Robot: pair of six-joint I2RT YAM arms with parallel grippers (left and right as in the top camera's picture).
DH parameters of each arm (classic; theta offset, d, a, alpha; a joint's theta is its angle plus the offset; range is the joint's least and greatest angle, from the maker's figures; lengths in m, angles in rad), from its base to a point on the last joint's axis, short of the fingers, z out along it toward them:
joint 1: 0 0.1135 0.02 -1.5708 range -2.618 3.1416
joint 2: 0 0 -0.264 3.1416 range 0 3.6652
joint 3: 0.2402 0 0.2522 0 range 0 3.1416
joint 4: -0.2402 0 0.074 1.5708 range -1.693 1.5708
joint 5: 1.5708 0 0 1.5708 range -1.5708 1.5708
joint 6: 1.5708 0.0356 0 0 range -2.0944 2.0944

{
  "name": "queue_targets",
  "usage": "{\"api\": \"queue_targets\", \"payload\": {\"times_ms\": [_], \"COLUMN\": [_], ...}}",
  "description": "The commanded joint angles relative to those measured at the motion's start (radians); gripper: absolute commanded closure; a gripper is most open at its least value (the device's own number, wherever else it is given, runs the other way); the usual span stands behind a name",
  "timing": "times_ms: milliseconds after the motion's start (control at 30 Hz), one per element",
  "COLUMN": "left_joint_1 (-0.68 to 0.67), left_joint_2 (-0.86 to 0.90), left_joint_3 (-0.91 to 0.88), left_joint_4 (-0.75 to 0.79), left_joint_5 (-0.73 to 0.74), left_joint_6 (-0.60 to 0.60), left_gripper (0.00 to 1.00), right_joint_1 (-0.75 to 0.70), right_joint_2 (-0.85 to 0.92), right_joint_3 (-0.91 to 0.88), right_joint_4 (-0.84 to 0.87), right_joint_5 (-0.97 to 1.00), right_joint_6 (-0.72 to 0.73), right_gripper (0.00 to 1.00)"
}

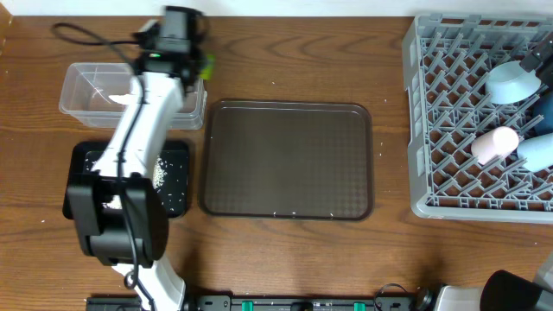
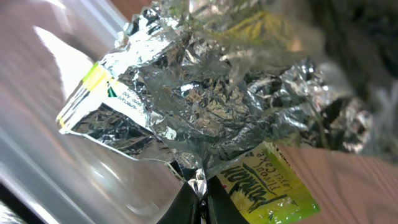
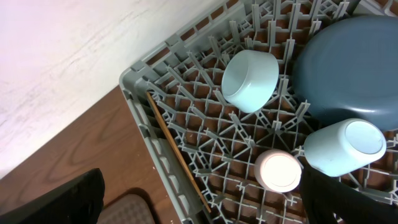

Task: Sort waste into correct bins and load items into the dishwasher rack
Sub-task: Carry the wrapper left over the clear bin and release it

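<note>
Left claw point(image 2: 200, 208) pinches crinkled foil wrapper point(image 2: 211, 106) at clear plastic tub point(image 1: 82, 97) rim; right claw point(image 3: 202, 190) gapes above grey lattice rack point(image 3: 144, 93).

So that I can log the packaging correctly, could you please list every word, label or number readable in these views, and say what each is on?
Nothing can be quoted with confidence.
foil wrapper, yellow-green panel: bold black lettering, upside down and creased, not readable.
foil wrapper, flap by the yellow stripe: fine print beside a small green mark, too small to read.
Nothing else in any view shows lettering.
</note>
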Motion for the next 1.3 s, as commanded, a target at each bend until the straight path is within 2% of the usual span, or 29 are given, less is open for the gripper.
{"api": "queue_targets", "payload": {"times_ms": [0, 67, 133, 200, 267, 367, 667, 967, 1267], "left_joint_1": [0.059, 0.085, 0.100, 0.109, 0.113, 0.113, 0.113, 0.113, 0.113], "left_joint_2": [0.006, 0.006, 0.006, 0.006, 0.006, 0.006, 0.002, -0.077, -0.240], "left_joint_3": [0.000, 0.000, 0.000, 0.000, 0.000, 0.000, 0.000, 0.000, -0.010], "left_joint_4": [-0.013, -0.035, -0.053, -0.067, -0.079, -0.099, -0.245, -0.374, -0.503], "left_joint_5": [-0.023, -0.023, -0.023, -0.024, -0.024, -0.023, -0.009, 0.153, 0.158], "left_joint_6": [0.017, 0.016, 0.017, 0.017, 0.017, 0.017, 0.016, 0.017, 0.040], "left_gripper": [0.93, 0.92, 0.85, 0.62, 0.45, 0.30, 0.17, 0.16, 0.16], "right_joint_1": [0.003, 0.003, 0.003, 0.003, 0.003, 0.003, 0.003, 0.003, 0.003], "right_joint_2": [-0.002, -0.002, -0.002, -0.002, -0.002, -0.002, -0.002, -0.002, -0.002], "right_joint_3": [-0.002, -0.002, -0.002, -0.002, -0.002, -0.002, -0.002, -0.002, -0.002], "right_joint_4": [-0.002, -0.002, -0.001, -0.002, -0.001, -0.002, -0.002, -0.002, -0.002], "right_joint_5": [0.009, 0.009, 0.009, 0.009, 0.009, 0.009, 0.009, 0.009, 0.009], "right_joint_6": [-0.012, -0.012, -0.012, -0.012, -0.012, -0.012, -0.012, -0.012, -0.012], "right_gripper": [0.01, 0.01, 0.01, 0.01, 0.01, 0.01, 0.01, 0.01, 0.01]}}
